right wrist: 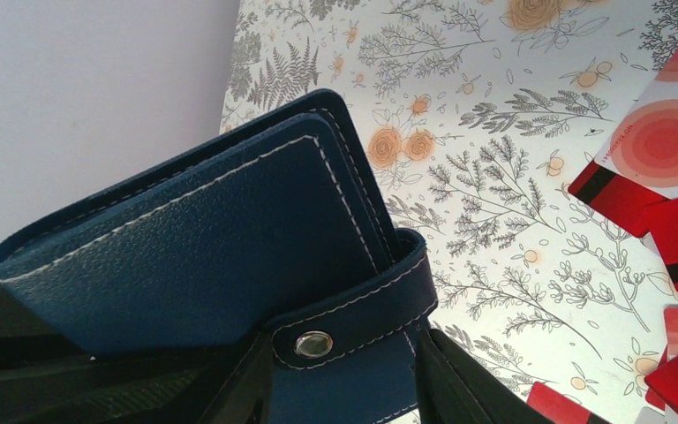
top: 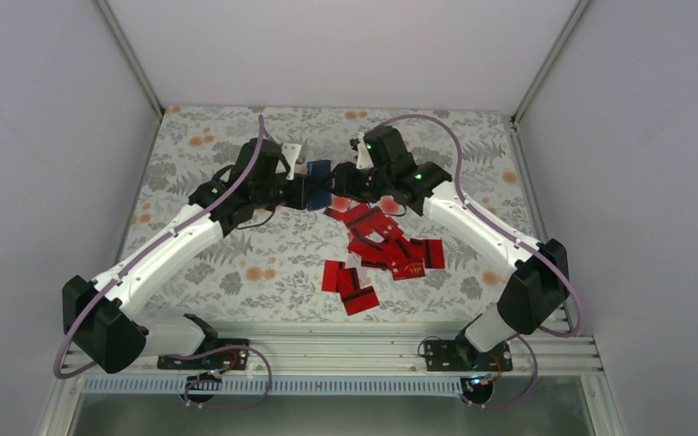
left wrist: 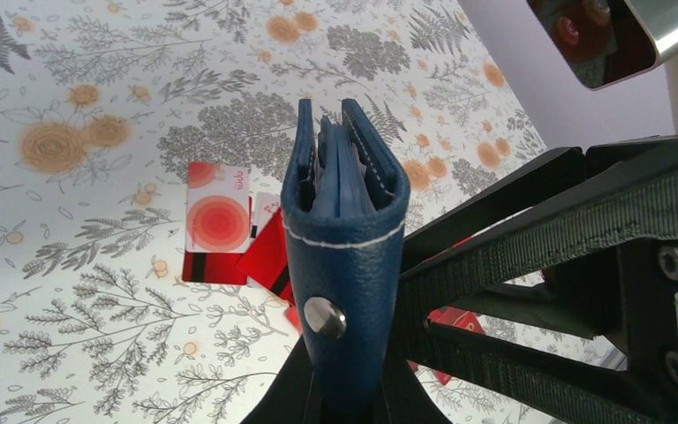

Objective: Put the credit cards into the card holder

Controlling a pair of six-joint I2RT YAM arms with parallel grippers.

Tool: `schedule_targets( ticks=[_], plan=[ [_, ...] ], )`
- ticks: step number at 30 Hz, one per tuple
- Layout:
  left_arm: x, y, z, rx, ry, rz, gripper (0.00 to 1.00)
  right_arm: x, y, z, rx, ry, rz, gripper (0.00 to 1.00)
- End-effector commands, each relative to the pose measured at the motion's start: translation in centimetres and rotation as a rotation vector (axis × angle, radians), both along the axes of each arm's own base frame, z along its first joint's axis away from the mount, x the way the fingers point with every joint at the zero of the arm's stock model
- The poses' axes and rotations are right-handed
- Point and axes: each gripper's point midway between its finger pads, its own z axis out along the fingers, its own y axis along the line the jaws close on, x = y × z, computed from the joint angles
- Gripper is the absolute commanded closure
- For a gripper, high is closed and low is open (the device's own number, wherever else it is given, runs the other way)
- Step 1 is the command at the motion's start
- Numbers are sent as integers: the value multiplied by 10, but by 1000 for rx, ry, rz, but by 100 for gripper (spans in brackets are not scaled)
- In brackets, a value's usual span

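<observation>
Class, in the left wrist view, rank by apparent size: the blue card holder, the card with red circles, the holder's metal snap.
Largest: card holder, though nearness to the camera inflates it.
Then card with red circles.
Smallest: metal snap.

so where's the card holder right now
The card holder is held up at the far centre of the top view, gripped by the left gripper alone, just beyond the scattered credit cards.

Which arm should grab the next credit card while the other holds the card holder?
Probably right: the credit cards lie on its side, and the left end effector grips the card holder.
</observation>
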Motion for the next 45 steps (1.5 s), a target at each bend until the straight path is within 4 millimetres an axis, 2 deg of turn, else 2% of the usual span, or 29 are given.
schedule_targets(
  ticks=[1, 8, 18, 25, 34, 39, 45],
  plan=[
    [-4, -17, 28, -79, -89, -80, 98, 3, 17, 11, 32, -18, 26, 59],
    [-8, -16, 30, -86, -110, -97, 98, 12, 12, 24, 94, -9, -18, 63],
    [-9, -12, 24, -85, -113, -74, 98, 10, 8, 27, 189, 123, -87, 62],
    [-9, -10, 25, -84, -112, -68, 98, 13, 0, 34, 224, 128, -134, 65],
    [-6, -17, 39, -113, -155, -96, 98, 2, 8, 6, 223, 214, -100, 71],
    [-4, -23, 48, -135, -173, -113, 98, -2, 5, -13, 182, 236, -97, 72],
    [-8, -30, 56, -175, -196, -155, 98, -1, 6, -25, 149, 246, -85, 81]
  ],
)
